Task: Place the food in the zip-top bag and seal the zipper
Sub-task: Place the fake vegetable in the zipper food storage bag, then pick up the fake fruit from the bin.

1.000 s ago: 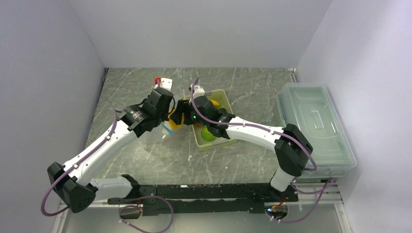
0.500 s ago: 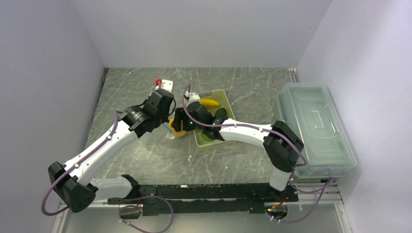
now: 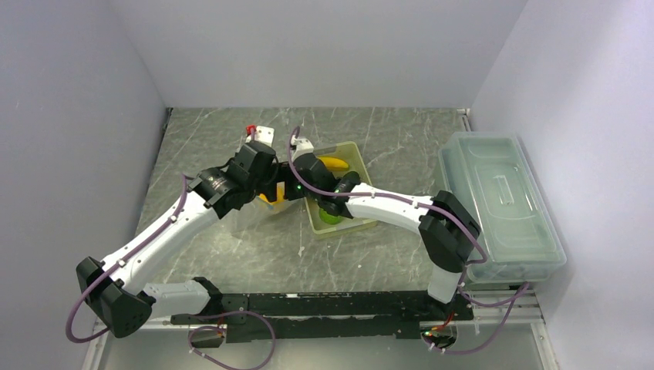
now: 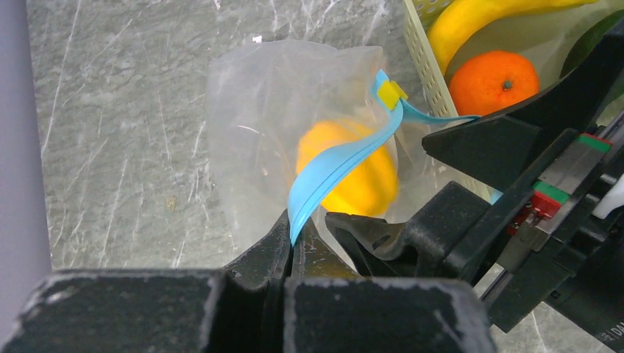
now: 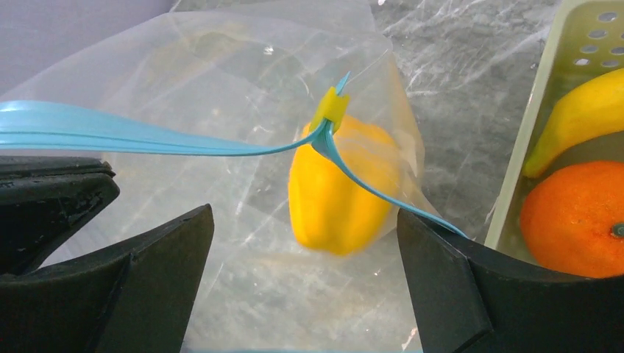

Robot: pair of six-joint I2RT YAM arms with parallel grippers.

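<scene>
**A:** What does the grey marbled tabletop (image 3: 231,139) carry?

**B:** A large clear lidded box (image 3: 501,202) lies far right, well apart from the rest. The pale perforated basket (image 5: 546,87) stands mid-table and holds a banana (image 5: 581,118), an orange (image 5: 574,217) and a green ball (image 3: 330,216).

**A:** And the zip-top bag (image 4: 250,110)?

**B:** It lies just left of the basket with the yellow pepper (image 5: 335,187) inside. From above, both wrists cover most of it.

**A:** The tools?

**B:** The left tool (image 4: 291,243) is pinched together on the blue zipper (image 4: 331,165). The right tool (image 5: 305,220) has its fingers wide apart at the bag's mouth, and the pepper touches neither. A small yellow slider tab (image 5: 331,109) sits on the zipper.
</scene>
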